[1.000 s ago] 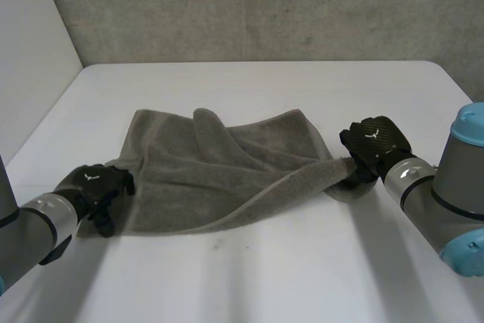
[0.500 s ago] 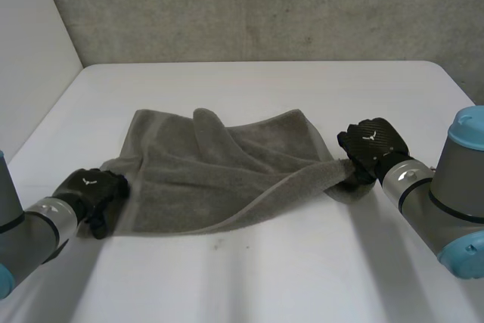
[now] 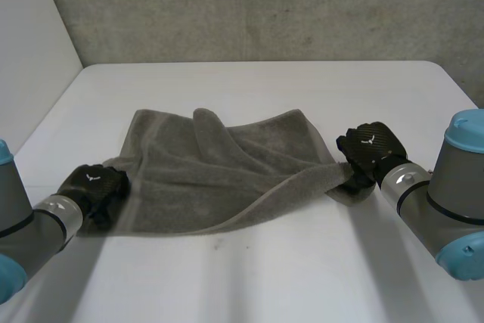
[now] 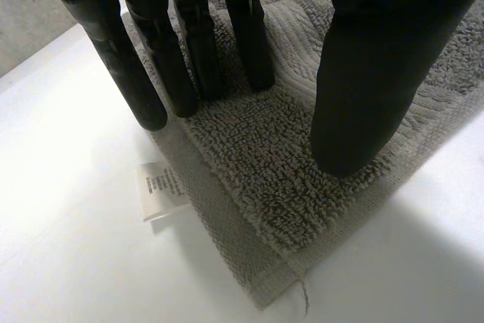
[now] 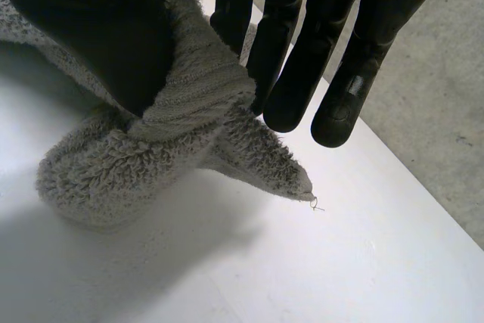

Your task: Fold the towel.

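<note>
The grey towel point(image 3: 219, 172) lies rumpled across the middle of the white table point(image 3: 249, 277). A loose ridge rises toward 12 o'clock, and the near edge sweeps from 7 o'clock round to 3 o'clock. The left hand point(image 3: 92, 185) sits on the towel's 8 o'clock corner. Its wrist view shows straight fingers point(image 4: 193, 51) planted along the side edge and the thumb point(image 4: 363, 88) pressed flat on the pile. This hand is open and only pins the cloth, with nothing caught between thumb and fingers. A white label point(image 4: 157, 191) pokes out from the hem just beside the fingertips. The right hand point(image 3: 368, 146) is at the 3 o'clock corner, where it pinches a bunched roll of terry between thumb and fingers. The corner's pointed tip point(image 5: 291, 179) juts out past the fingertips, close to the table. The pinned corner probably serves as an anchor, so the cloth pulls taut instead of sliding toward the pinching hand. The step in hand seems to be securing both near corners before carrying them toward 12 o'clock. For that, the left hand would first have to close on its corner. The right hand's wadded grip could skew the fold.
</note>
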`<state>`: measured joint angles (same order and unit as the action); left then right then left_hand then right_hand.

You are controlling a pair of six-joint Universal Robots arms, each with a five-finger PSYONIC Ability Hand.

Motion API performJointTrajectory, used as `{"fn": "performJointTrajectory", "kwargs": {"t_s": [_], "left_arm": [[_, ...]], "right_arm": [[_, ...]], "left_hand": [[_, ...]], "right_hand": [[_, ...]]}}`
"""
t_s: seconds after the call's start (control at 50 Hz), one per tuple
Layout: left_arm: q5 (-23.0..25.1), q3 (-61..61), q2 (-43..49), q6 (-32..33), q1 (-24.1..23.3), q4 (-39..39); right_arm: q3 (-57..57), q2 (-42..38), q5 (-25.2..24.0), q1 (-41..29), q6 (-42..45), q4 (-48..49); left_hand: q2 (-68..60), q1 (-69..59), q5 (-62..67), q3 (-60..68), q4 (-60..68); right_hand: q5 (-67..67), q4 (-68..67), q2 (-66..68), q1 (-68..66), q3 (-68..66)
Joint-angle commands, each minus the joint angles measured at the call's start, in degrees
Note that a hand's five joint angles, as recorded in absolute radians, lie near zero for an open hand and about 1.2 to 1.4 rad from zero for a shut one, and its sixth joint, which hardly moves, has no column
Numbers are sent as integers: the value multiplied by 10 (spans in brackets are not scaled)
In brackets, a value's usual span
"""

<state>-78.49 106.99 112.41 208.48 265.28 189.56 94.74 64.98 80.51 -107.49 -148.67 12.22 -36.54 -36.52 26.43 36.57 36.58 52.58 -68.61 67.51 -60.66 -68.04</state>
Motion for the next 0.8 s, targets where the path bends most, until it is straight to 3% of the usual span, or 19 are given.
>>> {"fn": "performJointTrajectory", "kwargs": {"t_s": [0.02,0.14,0.34,0.8], "left_arm": [[0,0,2,0,-6,-8],[-1,1,-8,1,-9,-24],[0,2,-2,1,-8,-33],[0,-1,20,0,-7,28]], "right_arm": [[-1,-3,0,0,1,3],[-1,-4,0,0,1,3],[0,-5,0,0,1,3],[2,-6,0,0,2,7]], "left_hand": [[26,26,-25,-26,-26],[122,122,-121,-122,-122],[93,93,-92,-94,-94],[-196,-196,197,196,195]], "right_hand": [[174,-114,125,-193,-120],[174,-114,125,-193,-120],[174,-114,125,-193,-120],[174,-114,125,-193,-120]]}}
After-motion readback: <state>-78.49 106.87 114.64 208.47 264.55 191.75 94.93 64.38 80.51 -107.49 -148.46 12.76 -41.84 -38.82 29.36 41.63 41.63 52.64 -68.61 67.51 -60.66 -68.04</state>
